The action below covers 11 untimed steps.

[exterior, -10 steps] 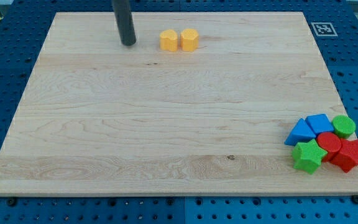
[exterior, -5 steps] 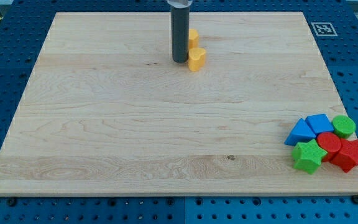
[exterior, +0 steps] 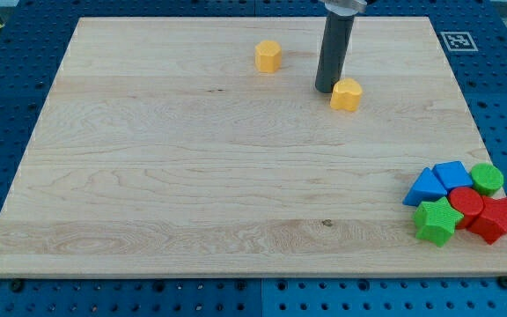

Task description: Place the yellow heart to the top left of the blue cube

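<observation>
Yellow heart pushed rightward across the wooden board

Over the last second the yellow heart-shaped block was pushed from beside the yellow hexagonal block, which was left near the view's top, toward the blue cube in the cluster at the lower right; much travel was judged to remain. My tip was seen touching the heart's left side. No claw was fitted, so nothing was grasped.
</observation>
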### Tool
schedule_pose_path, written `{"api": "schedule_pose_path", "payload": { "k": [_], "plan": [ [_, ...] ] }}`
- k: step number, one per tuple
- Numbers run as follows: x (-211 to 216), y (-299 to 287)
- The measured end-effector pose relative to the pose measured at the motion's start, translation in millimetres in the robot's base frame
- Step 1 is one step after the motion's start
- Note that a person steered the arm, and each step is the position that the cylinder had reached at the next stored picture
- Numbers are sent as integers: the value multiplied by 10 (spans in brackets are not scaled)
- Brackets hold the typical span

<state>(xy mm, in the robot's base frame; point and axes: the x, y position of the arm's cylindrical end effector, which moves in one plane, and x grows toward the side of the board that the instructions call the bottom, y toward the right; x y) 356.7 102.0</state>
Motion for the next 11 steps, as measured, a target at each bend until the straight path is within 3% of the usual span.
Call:
{"api": "schedule_pose_path", "payload": {
  "k": [2, 3, 6, 10, 11],
  "plan": [
    [76, 512],
    [336, 636],
    [565, 256],
    [1152, 713],
    [1087, 720]
  ]
}}
